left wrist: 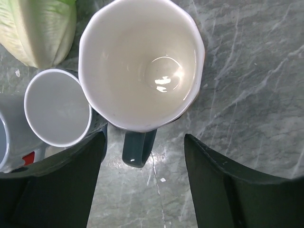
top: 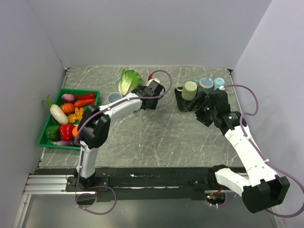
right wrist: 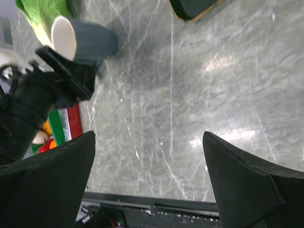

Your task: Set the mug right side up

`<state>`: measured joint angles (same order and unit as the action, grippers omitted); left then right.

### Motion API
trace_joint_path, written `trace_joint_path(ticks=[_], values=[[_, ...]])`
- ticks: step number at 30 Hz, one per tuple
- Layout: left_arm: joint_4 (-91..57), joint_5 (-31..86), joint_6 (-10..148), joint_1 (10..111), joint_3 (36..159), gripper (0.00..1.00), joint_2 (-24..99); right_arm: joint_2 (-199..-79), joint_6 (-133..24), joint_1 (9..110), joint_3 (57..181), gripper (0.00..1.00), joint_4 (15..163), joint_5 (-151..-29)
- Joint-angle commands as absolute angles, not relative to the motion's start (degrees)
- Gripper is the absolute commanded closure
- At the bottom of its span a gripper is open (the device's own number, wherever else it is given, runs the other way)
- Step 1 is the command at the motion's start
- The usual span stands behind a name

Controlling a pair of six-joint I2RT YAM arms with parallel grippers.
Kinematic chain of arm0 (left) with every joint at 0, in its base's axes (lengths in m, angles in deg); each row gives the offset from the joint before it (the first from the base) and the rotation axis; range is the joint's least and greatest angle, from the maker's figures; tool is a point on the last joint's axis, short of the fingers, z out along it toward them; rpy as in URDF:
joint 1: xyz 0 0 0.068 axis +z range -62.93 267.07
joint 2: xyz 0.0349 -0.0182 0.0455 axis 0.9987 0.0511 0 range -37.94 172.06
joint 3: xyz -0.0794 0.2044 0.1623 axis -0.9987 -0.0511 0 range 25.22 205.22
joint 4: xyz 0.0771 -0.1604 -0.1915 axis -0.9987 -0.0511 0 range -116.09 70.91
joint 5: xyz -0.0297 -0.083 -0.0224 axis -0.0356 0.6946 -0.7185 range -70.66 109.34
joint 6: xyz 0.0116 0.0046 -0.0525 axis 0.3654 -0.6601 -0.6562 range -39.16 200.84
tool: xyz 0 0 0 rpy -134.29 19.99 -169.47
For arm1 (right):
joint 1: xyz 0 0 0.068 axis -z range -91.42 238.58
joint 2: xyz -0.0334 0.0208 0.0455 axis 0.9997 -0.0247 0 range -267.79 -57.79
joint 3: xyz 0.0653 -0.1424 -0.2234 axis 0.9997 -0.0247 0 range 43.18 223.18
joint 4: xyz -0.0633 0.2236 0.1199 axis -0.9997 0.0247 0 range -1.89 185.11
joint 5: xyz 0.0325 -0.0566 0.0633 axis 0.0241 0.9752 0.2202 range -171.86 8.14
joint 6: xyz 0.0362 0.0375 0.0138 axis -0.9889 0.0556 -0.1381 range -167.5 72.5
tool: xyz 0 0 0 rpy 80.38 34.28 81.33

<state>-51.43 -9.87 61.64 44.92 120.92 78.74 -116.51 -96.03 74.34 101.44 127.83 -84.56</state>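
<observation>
The mug (left wrist: 137,61) is standing right side up on the tabletop (left wrist: 247,85), its mouth facing the left wrist camera and its handle (left wrist: 138,148) pointing back toward the wrist. By my reading the turn is done and only the retreat is left.

The left gripper (left wrist: 145,142) is hanging over the handle with its jaws spread, one on each side and gripping nothing. The left one is sitting very close to the rim, and I cannot tell whether it is touching. The right gripper (right wrist: 148,137) is moving well apart with its jaws gaping and empty.

A sideways pull-out is the risk: a jaw could be hooking the handle or rim and tipping the mug, or shoving it into the pale cup (left wrist: 57,107) standing just beside it, with the lettuce (left wrist: 38,28) behind.

The mug is looking glazed and slick, glossy white inside and dark teal outside, with a faintly faceted rim. The tabletop is showing polished grey veining.
</observation>
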Motion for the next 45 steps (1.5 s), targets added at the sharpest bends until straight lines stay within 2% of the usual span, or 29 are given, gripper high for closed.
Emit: trace_joint_path(ticks=[1,5,6,7,8,15,22,31,36,45], values=[[-52.05,-6.78,58.96,44.35,121.38,0.21,70.71,-118.51,-95.49,75.13,106.8,0.0,128.97,-78.19],[-51.61,-2.91,57.82,44.35,118.48,0.11,64.47,-124.39,-94.87,75.22,112.15,0.0,128.45,-72.82],[-51.26,-2.2,57.29,44.35,117.86,0.02,61.84,-125.89,-94.78,75.4,113.22,0.0,128.36,-71.5],[-51.09,-0.71,57.2,44.35,116.38,0.01,60.6,-127.38,-94.78,75.57,114.27,0.0,128.54,-69.84],[-50.91,0.26,57.02,44.44,115.67,0.03,59.37,-130.7,-94.61,75.84,116.72,0.0,128.62,-69.47],[-48.45,6.77,56.58,44.53,110.57,0.04,49.08,-146.8,-98.38,79.71,128.94,0.01,132.13,-70.61],[-47.74,9.49,57.2,44.53,109.77,0.04,44.33,-159.98,-115.93,79.18,138.88,0.0,136.88,-72.81],[-48.36,11.07,57.02,45.67,108.01,0.04,42.22,-170.71,-133.52,77.86,146.08,0.01,138.99,-73.42],[-48.01,11.69,56.06,46.9,107.13,0.04,41.34,-177.3,-139.41,76.11,155.74,0.01,144.44,-69.39],[-47.83,12.92,54.91,48.83,105.02,0.04,40.2,-182.23,-146.45,75.66,160.5,0.04,147.34,-64.46]])
